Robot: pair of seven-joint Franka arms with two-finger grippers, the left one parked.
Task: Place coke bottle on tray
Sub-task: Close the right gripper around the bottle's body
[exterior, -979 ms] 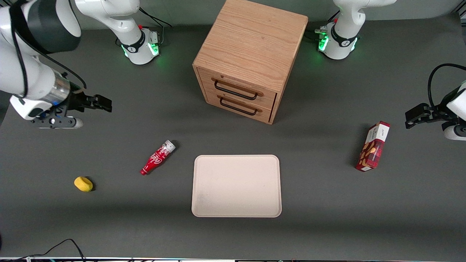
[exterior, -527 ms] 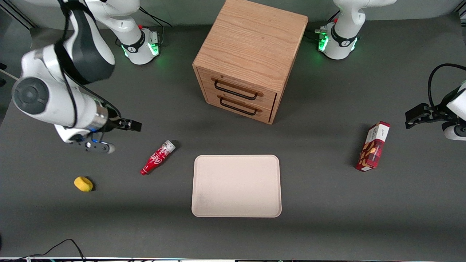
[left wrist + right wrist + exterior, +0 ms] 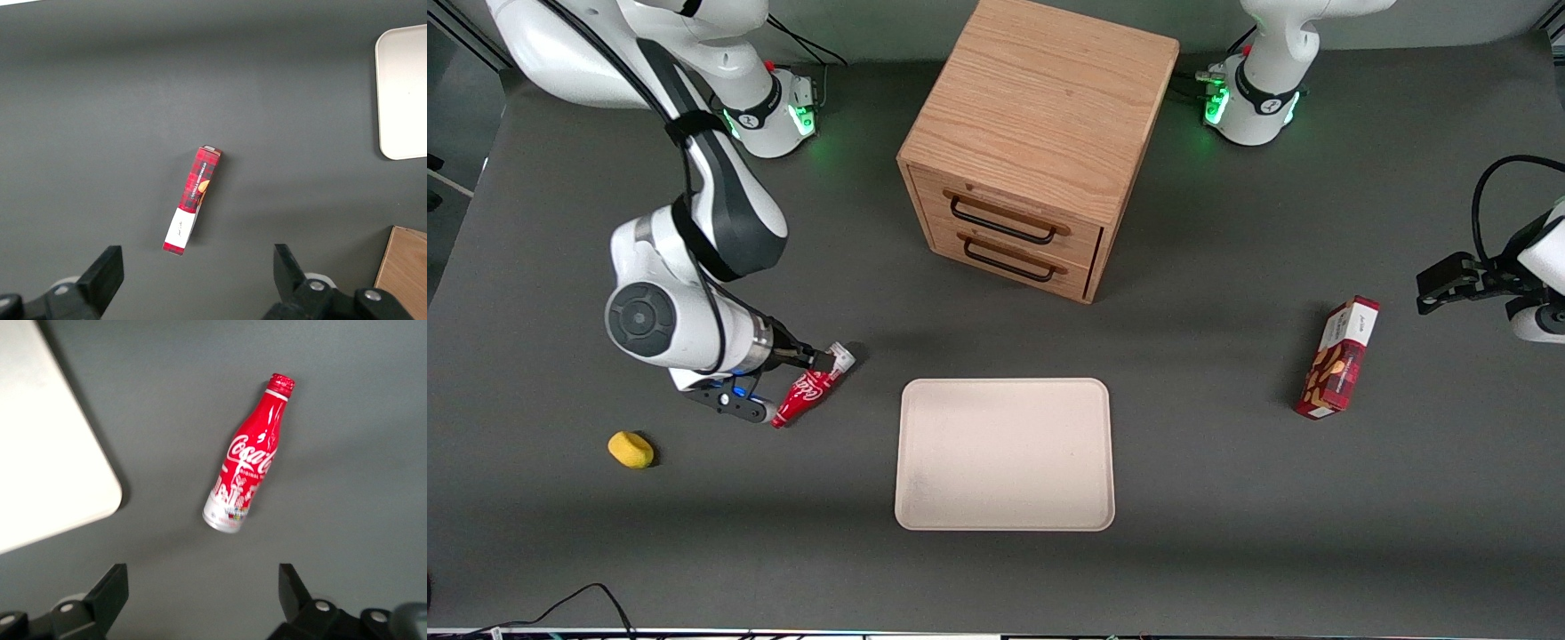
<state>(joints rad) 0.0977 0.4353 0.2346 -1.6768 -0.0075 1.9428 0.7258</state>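
The coke bottle lies on its side on the grey table, silvery base toward the drawer cabinet, red neck toward the front camera. It shows whole in the right wrist view. The cream-beige tray lies flat beside it, toward the parked arm's end; its rounded corner shows in the right wrist view. My right gripper hovers above the bottle's base end, open and empty. Its two dark fingertips stand wide apart over bare table.
A wooden two-drawer cabinet stands farther from the front camera than the tray. A yellow sponge-like lump lies toward the working arm's end. A red snack box stands toward the parked arm's end; it also shows in the left wrist view.
My right arm has swung in from the working arm's end of the table and come down over the coke bottle. The bottle and tray have not moved.
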